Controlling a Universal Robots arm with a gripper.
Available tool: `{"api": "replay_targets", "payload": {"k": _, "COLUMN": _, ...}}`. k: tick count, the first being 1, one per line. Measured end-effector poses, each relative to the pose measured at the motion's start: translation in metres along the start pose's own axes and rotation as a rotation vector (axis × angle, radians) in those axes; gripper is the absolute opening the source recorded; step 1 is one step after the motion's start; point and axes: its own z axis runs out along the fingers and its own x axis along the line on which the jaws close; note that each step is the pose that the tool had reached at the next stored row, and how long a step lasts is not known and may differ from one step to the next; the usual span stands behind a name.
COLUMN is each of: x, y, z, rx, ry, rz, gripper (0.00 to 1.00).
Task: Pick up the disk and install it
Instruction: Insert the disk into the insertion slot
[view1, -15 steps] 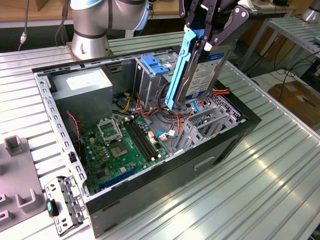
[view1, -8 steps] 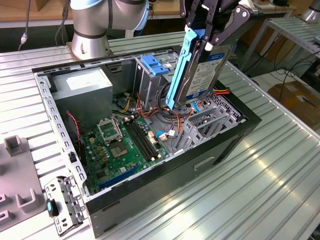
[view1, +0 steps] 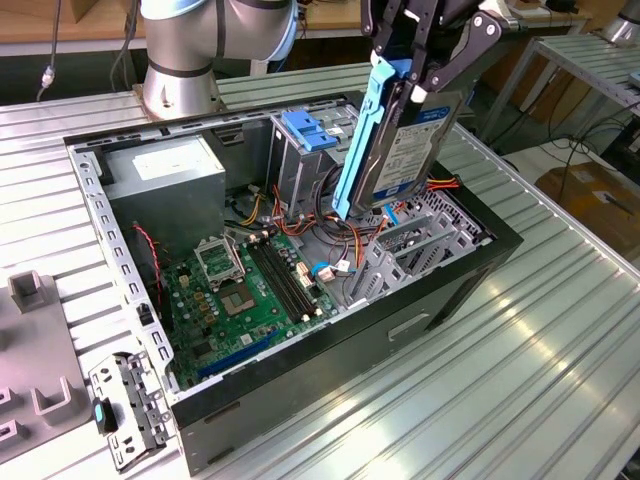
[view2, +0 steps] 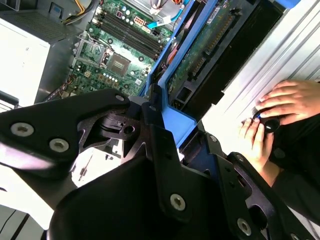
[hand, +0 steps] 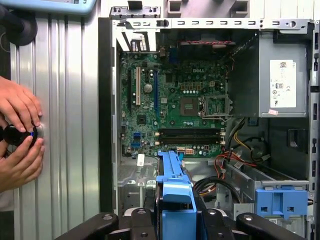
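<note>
Ribbed metal bench up front, with the open PC case sitting on it. The disk hangs over the case's 2 o'clock corner, pinched in the gripper. Its long axis is nearly upright and the low end aims into the chassis. Pickup looks done, install isn't. I'd guess seating it needs a careful lineup with the bare metal cage at 3.

Your exterior view stands off the table, high and toward one corner. It looks down at a slant into the open computer case from middle range. Your first wrist view looks straight down into the case from well above, with the gripper at the frame's edge. Your second wrist view sits close behind the gripper and looks obliquely along the disk. All three views share the motherboard. Both wrist views share a person's hands.
</note>
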Motion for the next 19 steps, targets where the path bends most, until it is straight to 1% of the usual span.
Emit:
{"api": "replay_targets", "payload": {"k": 1, "x": 0.0014, "y": 0.0001, "z": 0.0002, "rx": 0.0, "ry": -0.0001, "rz": 0.0, "gripper": 0.37}}
{"api": "replay_targets", "payload": {"k": 3, "x": 0.0104, "y": -0.0002, "z": 0.0013, "rx": 0.0, "ry": 0.0, "rz": 0.0, "gripper": 0.37}}
{"api": "replay_targets", "payload": {"k": 4, "x": 0.0137, "y": -0.0006, "z": 0.0019, "rx": 0.0, "ry": -0.0002, "rz": 0.0, "gripper": 0.37}}
{"api": "replay_targets", "payload": {"k": 5, "x": 0.0179, "y": -0.0021, "z": 0.0027, "rx": -0.0001, "ry": 0.0003, "rz": 0.0, "gripper": 0.37}}
{"api": "replay_targets", "payload": {"k": 6, "x": 0.0195, "y": -0.0033, "z": 0.0035, "rx": -0.0001, "ry": 0.0001, "rz": 0.0, "gripper": 0.37}}
{"api": "replay_targets", "payload": {"k": 7, "x": 0.0202, "y": -0.0055, "z": 0.0047, "rx": 0.0, "ry": -0.0003, "rz": 0.0, "gripper": 0.37}}
{"api": "replay_targets", "payload": {"k": 8, "x": 0.0204, "y": -0.0096, "z": 0.0056, "rx": -0.0001, "ry": 0.0003, "rz": 0.0, "gripper": 0.37}}
{"api": "replay_targets", "payload": {"k": 9, "x": 0.0204, "y": -0.0123, "z": 0.0063, "rx": -0.0001, "ry": 0.0001, "rz": 0.0, "gripper": 0.37}}
{"api": "replay_targets", "payload": {"k": 12, "x": 0.0204, "y": -0.0197, "z": 0.0076, "rx": -0.0001, "ry": 0.0001, "rz": 0.0, "gripper": 0.37}}
{"api": "replay_targets", "payload": {"k": 16, "x": 0.0203, "y": -0.0251, "z": 0.009, "rx": -0.0001, "ry": 0.0001, "rz": 0.0, "gripper": 0.37}}
{"api": "replay_targets", "payload": {"k": 19, "x": 0.0203, "y": -0.0257, "z": 0.0093, "rx": -0.0001, "ry": 0.0001, "rz": 0.0, "gripper": 0.37}}
